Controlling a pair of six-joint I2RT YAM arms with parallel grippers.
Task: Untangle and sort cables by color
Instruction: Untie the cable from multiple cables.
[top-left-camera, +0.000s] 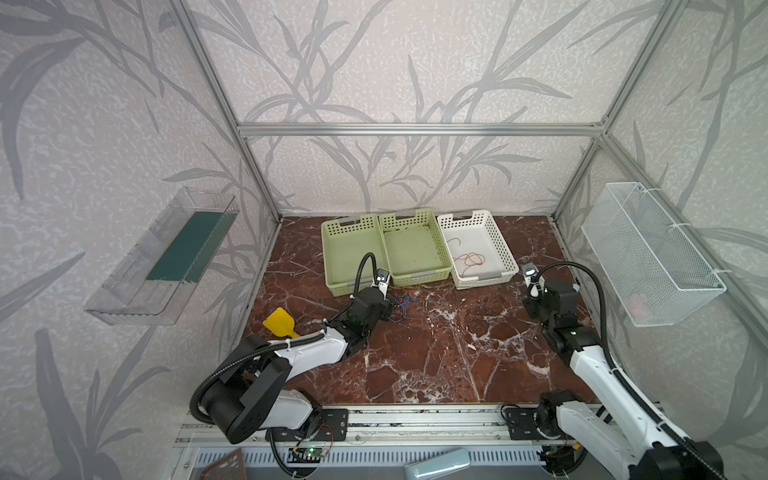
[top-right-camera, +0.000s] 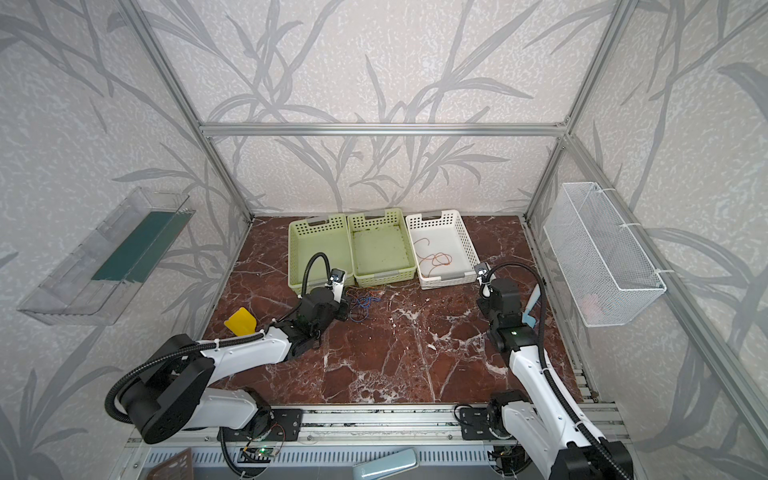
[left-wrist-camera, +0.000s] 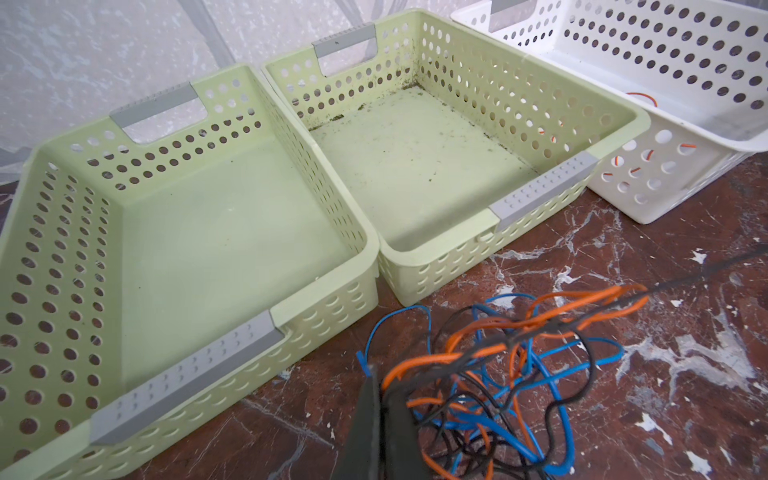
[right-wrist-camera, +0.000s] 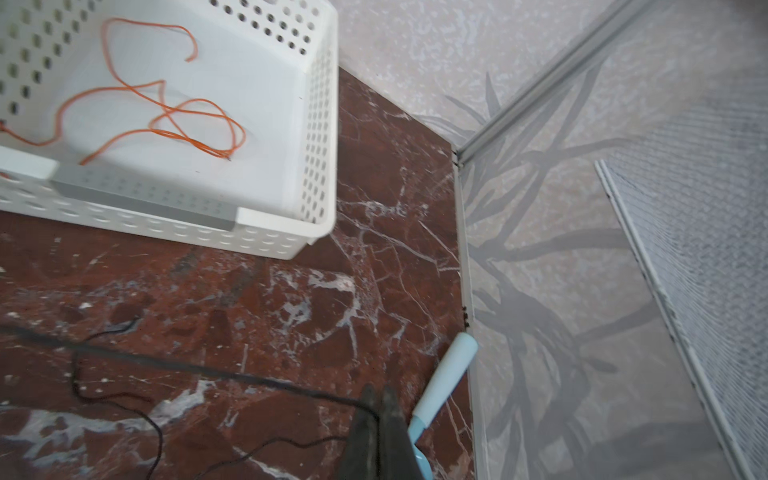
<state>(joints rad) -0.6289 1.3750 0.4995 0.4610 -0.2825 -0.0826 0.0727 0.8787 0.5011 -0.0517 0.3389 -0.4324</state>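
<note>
A tangle of blue, orange and black cables (left-wrist-camera: 498, 374) lies on the marble table just in front of the two green baskets, and shows in both top views (top-left-camera: 405, 305) (top-right-camera: 362, 303). My left gripper (left-wrist-camera: 381, 384) is shut at the tangle's edge with strands pinched at its tips. A blue end (left-wrist-camera: 363, 361) sticks out there. One black cable (left-wrist-camera: 727, 264) runs taut from the tangle to my right gripper (right-wrist-camera: 379, 395), which is shut on it (right-wrist-camera: 208, 368) near the right wall. A loose orange cable (right-wrist-camera: 166, 120) lies in the white basket (right-wrist-camera: 328, 124).
Left green basket (left-wrist-camera: 199, 257) and middle green basket (left-wrist-camera: 415, 166) hold no cables. A yellow scraper (top-left-camera: 282, 322) lies behind the left arm. A light blue tool (right-wrist-camera: 446, 378) rests against the right wall beside my right gripper. A wire mesh basket (top-left-camera: 652, 253) hangs on that wall.
</note>
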